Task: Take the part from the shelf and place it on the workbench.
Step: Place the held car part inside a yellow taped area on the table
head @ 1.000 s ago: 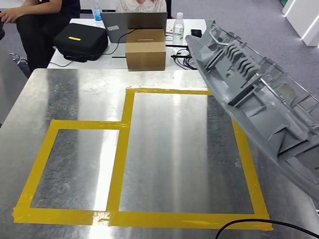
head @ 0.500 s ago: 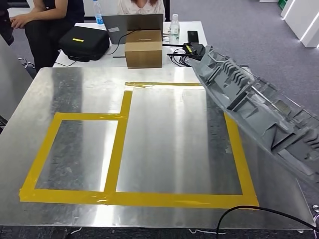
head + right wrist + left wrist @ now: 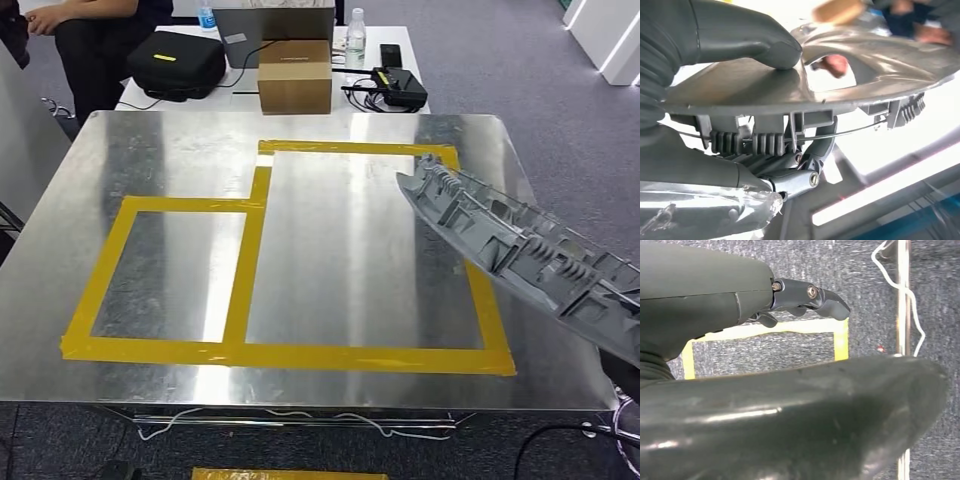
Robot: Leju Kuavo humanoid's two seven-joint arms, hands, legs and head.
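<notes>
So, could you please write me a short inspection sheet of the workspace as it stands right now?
Surface: metal workbench, shiny, with yellow tape marking two adjoining rectangles, both unoccupied.
Job's things: grey plastic part, round and ribbed, tilted above the bench's right side, not yet set down.
Clutter: nothing seen on the bench.
Hands: right hand grips the part, thumb on one face, fingers under the ribbed side; left hand holds nothing, hanging over the floor.
Cables: white cord along the bench's near edge; black cable at the near right corner.
Surroundings: white table behind with cardboard box, black case, laptop, bottle; a seated person; grey carpet.
</notes>
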